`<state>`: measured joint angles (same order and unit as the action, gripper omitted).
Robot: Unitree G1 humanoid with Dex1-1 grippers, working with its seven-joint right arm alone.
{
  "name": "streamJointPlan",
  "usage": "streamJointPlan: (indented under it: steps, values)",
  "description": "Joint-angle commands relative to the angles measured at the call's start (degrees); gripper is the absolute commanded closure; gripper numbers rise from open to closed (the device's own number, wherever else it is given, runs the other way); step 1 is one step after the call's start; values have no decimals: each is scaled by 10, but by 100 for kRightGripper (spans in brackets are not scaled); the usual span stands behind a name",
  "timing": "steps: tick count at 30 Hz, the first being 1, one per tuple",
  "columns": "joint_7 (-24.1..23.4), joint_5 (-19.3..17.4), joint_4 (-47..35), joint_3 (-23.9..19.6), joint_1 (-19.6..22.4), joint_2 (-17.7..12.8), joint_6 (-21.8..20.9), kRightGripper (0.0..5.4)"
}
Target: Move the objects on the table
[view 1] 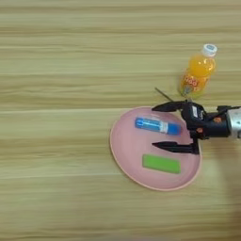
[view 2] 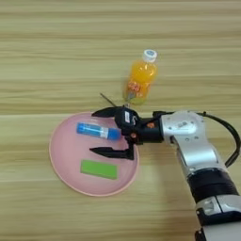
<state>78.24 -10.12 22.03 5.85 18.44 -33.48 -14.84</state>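
Pink plate [view 2: 63,155] under the gripper [view 2: 99,132] already holds 2 things: the green block [view 2: 98,169] just below the lower finger, and a blue tube [view 2: 98,131] lying between the 2 fingers. The fingers are spread wide, gripping nothing; whether they touch the tube I can't tell. The orange-drink bottle [view 2: 140,79] stands on the table [view 2: 47,56] beyond the hand, the screwdriver's [view 2: 107,100] thin shaft near it; both seem left to move.
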Motion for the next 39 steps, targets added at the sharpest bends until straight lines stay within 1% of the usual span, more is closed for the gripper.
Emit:
streamJointPlan:
  steps: [1,5,9,11,16,17,19,23,26,27,34,39]
  values:
    - [-20,-25,-35,-26,28,-13,9,6]
    - [-31,-45,-40,-43,37,-5,18,6]
    - [-56,-58,-37,-63,53,5,32,6]
    - [-67,-60,-33,-70,60,7,39,6]
    - [-96,-62,-20,-86,78,10,75,6]
    - [-100,-63,-13,-92,82,9,74,6]
    - [-94,-78,-2,-108,87,8,72,6]
    - [-78,-93,17,-128,85,0,57,6]
    - [-64,-87,38,-130,85,-6,44,6]
    - [-59,-87,44,-129,86,-7,45,6]
    - [-48,-49,87,-109,88,-21,47,6]
    - [-52,-32,145,-112,108,-24,41,6]
